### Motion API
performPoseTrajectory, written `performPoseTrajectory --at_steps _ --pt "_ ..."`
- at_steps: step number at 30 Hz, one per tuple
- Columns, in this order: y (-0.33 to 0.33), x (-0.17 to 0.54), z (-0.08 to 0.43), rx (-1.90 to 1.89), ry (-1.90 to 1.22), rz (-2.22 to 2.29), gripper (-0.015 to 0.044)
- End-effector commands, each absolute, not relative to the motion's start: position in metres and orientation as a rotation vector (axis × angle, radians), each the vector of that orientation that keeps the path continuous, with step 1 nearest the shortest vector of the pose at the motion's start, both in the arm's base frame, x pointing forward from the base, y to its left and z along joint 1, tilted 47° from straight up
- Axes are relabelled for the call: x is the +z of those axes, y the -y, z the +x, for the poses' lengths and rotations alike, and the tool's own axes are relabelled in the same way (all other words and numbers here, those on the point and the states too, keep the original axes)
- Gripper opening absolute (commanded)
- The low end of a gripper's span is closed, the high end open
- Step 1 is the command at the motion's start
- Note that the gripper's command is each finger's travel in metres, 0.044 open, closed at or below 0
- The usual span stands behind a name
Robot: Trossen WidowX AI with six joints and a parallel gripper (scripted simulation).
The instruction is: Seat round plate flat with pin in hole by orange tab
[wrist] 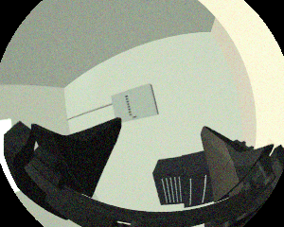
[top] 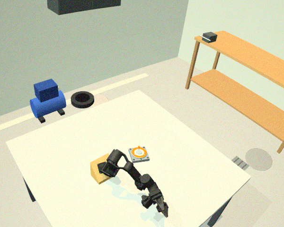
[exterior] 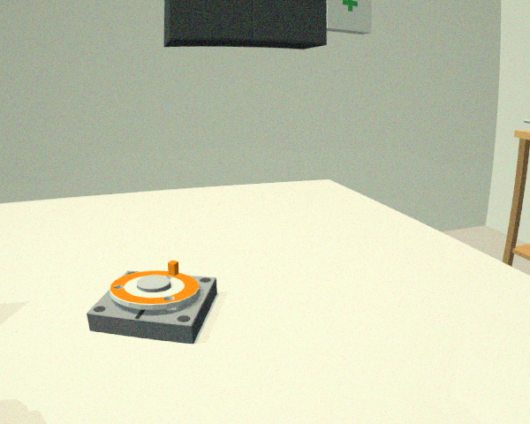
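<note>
One round plate (exterior: 154, 289) sat on its grey base (exterior: 151, 319) mid-table (top: 161, 122), orange tab (exterior: 173, 267) upright at its far edge. Well apart, the end effector (top: 163, 207) hung with fingers spread, gripping nothing; a yellow block (top: 98, 172) lay under the arm's base.

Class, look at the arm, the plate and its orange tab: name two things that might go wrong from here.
1. The gripper is open and far from the plate, pointing away from it; a long approach may arrive misaligned.
2. The orange tab is small and stands at the plate's far edge; pushing it may tilt the plate on the base rather than turn it.
</note>
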State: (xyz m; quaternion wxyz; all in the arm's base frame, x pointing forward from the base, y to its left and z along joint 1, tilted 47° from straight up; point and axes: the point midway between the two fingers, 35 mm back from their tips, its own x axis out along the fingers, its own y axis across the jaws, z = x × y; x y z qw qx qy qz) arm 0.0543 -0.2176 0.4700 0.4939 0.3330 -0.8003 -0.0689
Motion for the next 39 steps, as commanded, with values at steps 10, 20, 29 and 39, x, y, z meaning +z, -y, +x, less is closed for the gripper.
performPoseTrajectory --at_steps 10,20,29,39 --pt "0.251 0.429 0.199 -0.402 1.460 1.102 0.0138" --pt "0.219 0.350 0.343 -0.617 0.854 1.168 0.0000" --pt "0.136 0.248 0.433 -0.718 0.201 0.959 0.0000" --pt "0.021 0.123 0.451 -0.691 -0.478 0.591 0.0000"
